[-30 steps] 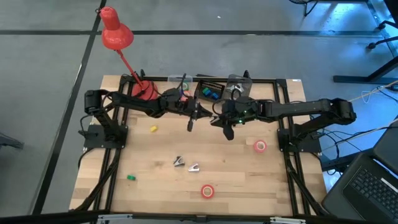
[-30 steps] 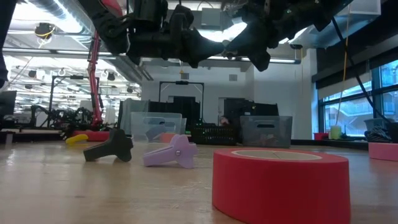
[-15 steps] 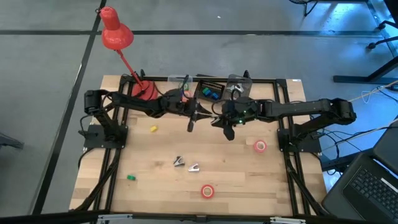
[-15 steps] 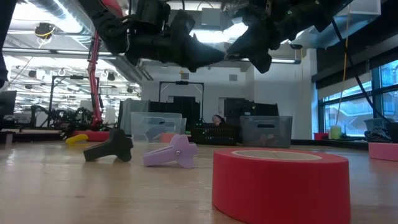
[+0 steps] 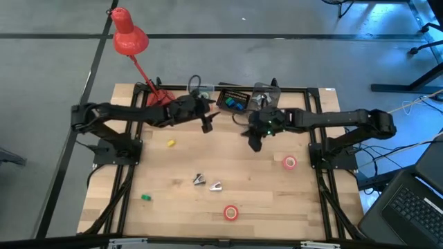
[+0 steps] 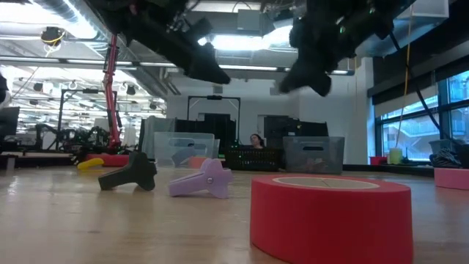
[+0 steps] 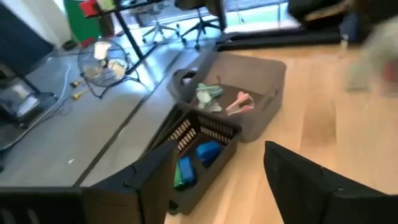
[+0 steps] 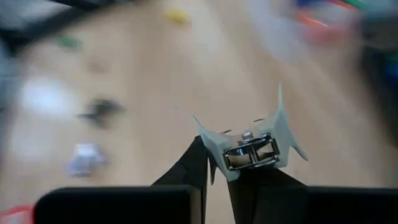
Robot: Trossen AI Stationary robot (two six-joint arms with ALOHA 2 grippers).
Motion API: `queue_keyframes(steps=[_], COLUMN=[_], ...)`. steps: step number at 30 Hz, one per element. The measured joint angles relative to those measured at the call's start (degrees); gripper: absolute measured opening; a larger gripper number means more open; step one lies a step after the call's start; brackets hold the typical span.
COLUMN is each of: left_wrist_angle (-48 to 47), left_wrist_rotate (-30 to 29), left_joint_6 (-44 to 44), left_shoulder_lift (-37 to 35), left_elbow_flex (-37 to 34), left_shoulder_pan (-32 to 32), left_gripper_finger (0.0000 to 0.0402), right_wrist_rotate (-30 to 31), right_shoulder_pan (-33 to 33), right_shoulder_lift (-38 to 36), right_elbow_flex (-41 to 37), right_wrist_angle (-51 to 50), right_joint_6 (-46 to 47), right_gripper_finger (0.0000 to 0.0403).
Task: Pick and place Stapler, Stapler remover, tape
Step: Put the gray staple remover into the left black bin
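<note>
Transport is the step in hand: the right gripper (image 8: 217, 163) is clamped on a pale grey claw-type staple remover (image 8: 252, 144), carried above the wooden table (image 5: 173, 173). Beyond the left gripper (image 7: 217, 180), whose jaws stand wide and empty, sit the black mesh basket (image 7: 208, 134) and grey tray (image 7: 255, 78). Next, I judge, the right gripper must reach a bin and release. 2 red tape rolls (image 5: 231, 212) lie on the table, well apart from both.

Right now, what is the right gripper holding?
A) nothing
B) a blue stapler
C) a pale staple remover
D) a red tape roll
C: in the right wrist view the right gripper is shut on a pale staple remover, whose winged jaws and metal hinge stick out past the dark fingers.
</note>
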Motion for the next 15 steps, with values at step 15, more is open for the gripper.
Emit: queue_keyframes(steps=[15], left_wrist_angle=[16.0], left_wrist_rotate=[13.9], left_joint_6=[-12.2], left_shoulder_lift=[-5.1], left_elbow_flex=[-11.5], left_shoulder_pan=[1.2], left_gripper_finger=[0.0213], right_wrist_rotate=[-1.4], right_shoulder_pan=[-30.5], right_shoulder_lift=[0.0], right_elbow_flex=[0.9], right_wrist_angle=[-12.0], right_joint_6=[-0.2], right_gripper_finger=[0.0036])
